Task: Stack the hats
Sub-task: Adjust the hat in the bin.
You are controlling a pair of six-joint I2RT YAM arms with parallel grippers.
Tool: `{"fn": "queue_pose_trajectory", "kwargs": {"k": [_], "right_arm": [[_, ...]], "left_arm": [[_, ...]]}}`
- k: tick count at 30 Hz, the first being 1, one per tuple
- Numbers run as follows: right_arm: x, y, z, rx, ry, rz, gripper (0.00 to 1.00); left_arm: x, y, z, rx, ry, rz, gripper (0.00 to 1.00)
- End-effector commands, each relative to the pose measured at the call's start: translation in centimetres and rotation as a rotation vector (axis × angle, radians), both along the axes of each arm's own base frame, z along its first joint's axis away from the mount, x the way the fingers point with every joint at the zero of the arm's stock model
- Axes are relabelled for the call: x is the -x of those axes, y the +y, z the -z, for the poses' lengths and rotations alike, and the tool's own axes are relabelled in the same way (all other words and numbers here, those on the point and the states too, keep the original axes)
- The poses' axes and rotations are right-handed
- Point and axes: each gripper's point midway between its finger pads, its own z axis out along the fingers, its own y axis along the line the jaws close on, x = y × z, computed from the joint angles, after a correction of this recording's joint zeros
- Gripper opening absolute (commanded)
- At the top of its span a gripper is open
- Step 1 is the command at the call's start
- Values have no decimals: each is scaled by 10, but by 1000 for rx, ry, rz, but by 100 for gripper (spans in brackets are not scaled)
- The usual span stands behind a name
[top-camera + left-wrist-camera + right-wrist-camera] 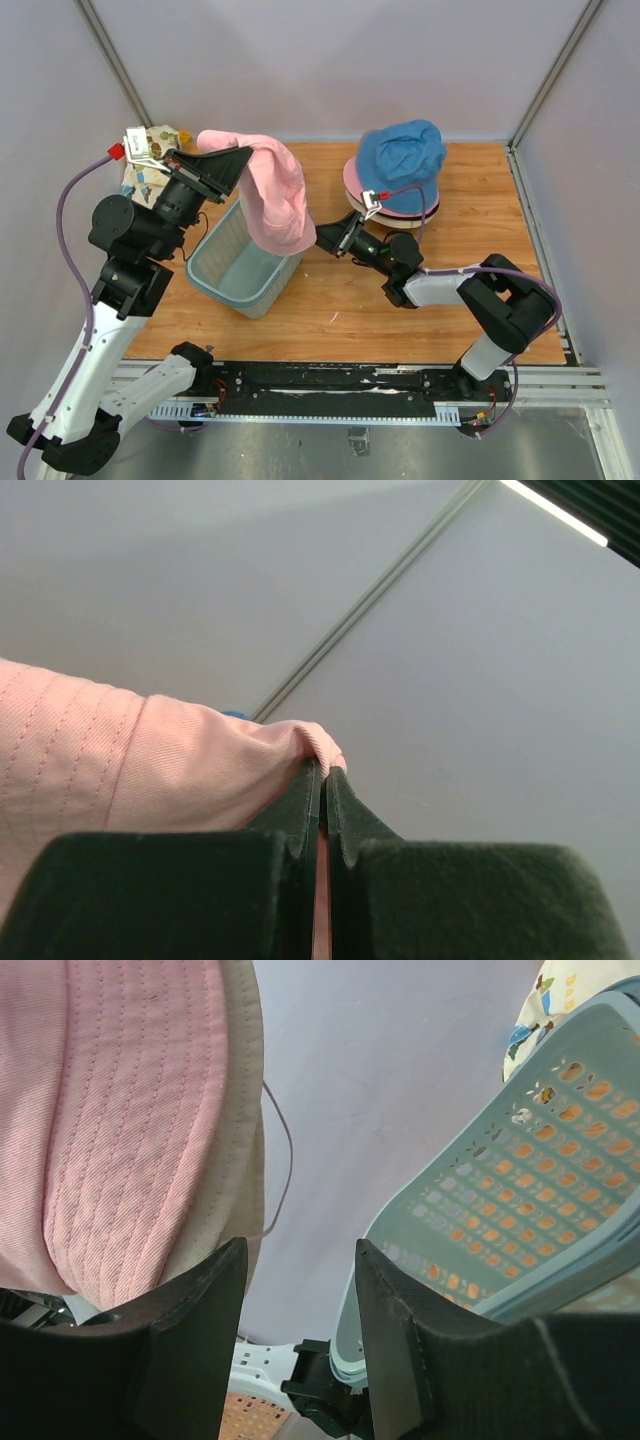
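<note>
Right arm lies low: elbow folded at near right, forearm reaching left across the wooden bench [400, 300]. We note the right tool [322, 236] with its fingers apart and nothing between them, just beside the lower brim of the hanging pink hat [275, 195]. Left arm stands tall, wrist bent rightward above the basket [250, 290], which is blue-grey plastic with perforated walls. The left tool [243, 158] is pinched together on a fold of that hat. The fabric is soft twill with stitched rings on a floppy brim, drooping over the basket's right side. Farther right, a blue hat [402, 152] with a crumpled crown tops a stack showing a pink brim [352, 180] and a cream brim [400, 218]. Far left: a printed cloth [150, 140].
</note>
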Motion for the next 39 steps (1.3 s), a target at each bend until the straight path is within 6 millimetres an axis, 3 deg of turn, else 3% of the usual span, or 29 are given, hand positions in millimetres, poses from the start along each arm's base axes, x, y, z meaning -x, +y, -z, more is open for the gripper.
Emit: {"fn": "queue_pose_trajectory", "kwargs": {"k": [1, 15, 26, 33, 39], "right_arm": [[16, 3, -32, -94, -63, -44, 48], [45, 11, -69, -168, -102, -171, 53], [53, 22, -92, -214, -128, -242, 62], [48, 29, -96, -222, -138, -248, 63], [39, 42, -85, -205, -119, -259, 63]], "left_arm": [[6, 8, -16, 34, -66, -29, 0], [-9, 22, 9, -29, -20, -145, 0], [-34, 36, 69, -173, 108, -283, 0], [-36, 37, 109, -232, 177, -286, 17], [-31, 37, 144, -262, 235, -270, 37]]}}
